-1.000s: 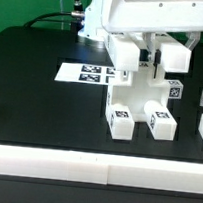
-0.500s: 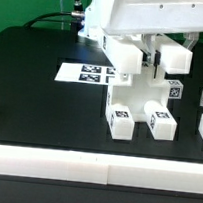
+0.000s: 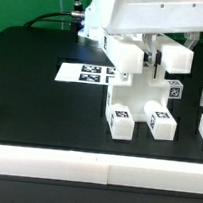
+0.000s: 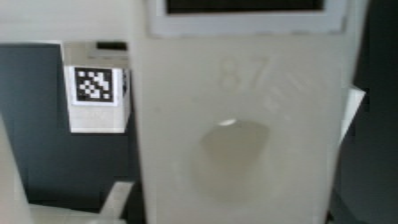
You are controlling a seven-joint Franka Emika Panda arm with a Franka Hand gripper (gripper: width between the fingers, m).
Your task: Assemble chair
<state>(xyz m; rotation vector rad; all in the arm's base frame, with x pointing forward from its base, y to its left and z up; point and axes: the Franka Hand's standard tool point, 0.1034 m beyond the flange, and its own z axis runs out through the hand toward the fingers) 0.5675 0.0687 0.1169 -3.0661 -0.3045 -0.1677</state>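
Exterior view: gripper (image 3: 149, 60) pinched, apparently on a level white beam (image 3: 127, 58) atop the half-built chair (image 3: 140, 101), mid-table beside the marker board (image 3: 89, 74).
Wrist view: beam (image 4: 240, 130) fills the middle of the frame.
Risk: a tilted beam jams the joint or tips the chair.

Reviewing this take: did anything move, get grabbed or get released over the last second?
The held white part shifted slightly to the right. The hand stays down among the upper parts of the chair, the chair keeps its place on the table, and the marker board lies as before.
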